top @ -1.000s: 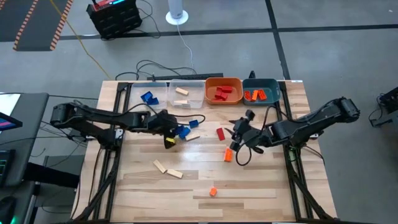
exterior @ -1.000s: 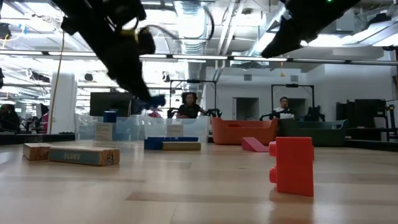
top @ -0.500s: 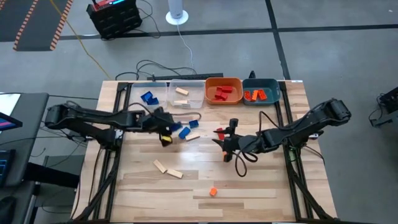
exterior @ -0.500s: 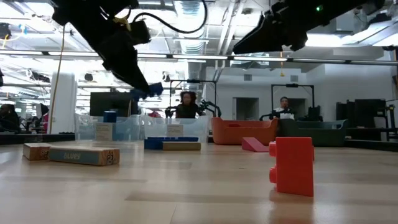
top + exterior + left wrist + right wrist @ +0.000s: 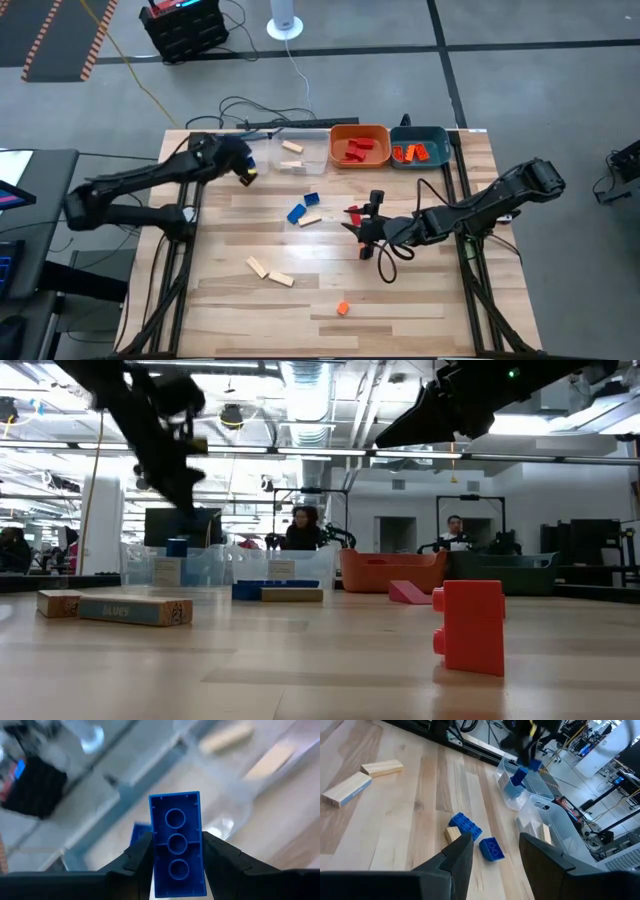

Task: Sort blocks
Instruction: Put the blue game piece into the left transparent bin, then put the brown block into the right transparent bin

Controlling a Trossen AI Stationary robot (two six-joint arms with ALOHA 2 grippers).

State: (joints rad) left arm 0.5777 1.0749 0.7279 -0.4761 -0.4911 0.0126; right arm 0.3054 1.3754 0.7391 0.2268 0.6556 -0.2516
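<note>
The sorting looks partly done, taking the orange bin (image 5: 359, 146) at the table's far edge as the marker. Farthest from it, at the near edge, a small orange block (image 5: 342, 308) lies alone. A little closer, and off toward the left arm's side, two tan blocks (image 5: 270, 272) also wait on the bare wood. Closer still, at mid-table, two blue blocks (image 5: 303, 206) and another tan piece sit loose, with a red block (image 5: 353, 214) just beside the right gripper (image 5: 364, 232). That gripper hangs over the wood with its fingers spread and nothing between them. The orange bin itself already holds red pieces, the teal bin (image 5: 420, 146) next to it holds orange ones, and the clear bin (image 5: 300, 150) on its other side holds tan ones. Beyond that, the left gripper (image 5: 176, 851) is clamped on a blue block (image 5: 176, 851), carrying it above the far clear bin (image 5: 232, 155) where blue pieces lie.
</note>
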